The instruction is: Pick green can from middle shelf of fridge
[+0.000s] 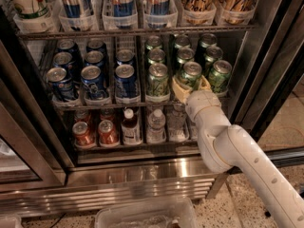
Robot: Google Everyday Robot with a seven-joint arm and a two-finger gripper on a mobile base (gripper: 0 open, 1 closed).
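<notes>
Overall level: dim, warm-toned.
Source: front and above; silver can tops on the middle shelf [95, 104] catch it.
Glare: pale streaks on the steel base of the fridge [142, 172].
Shadow: rear of the shelf and the left frame are dark.
Gripper [191, 85]: right front edge of the middle shelf, at the green can [191, 72], evenly lit.

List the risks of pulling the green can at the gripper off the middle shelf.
The pale two-finger gripper sits at the small green aluminium can in front; the left neighbour can and right neighbour can stand close and may topple. The can might catch on the dark wire middle shelf edge.
</notes>
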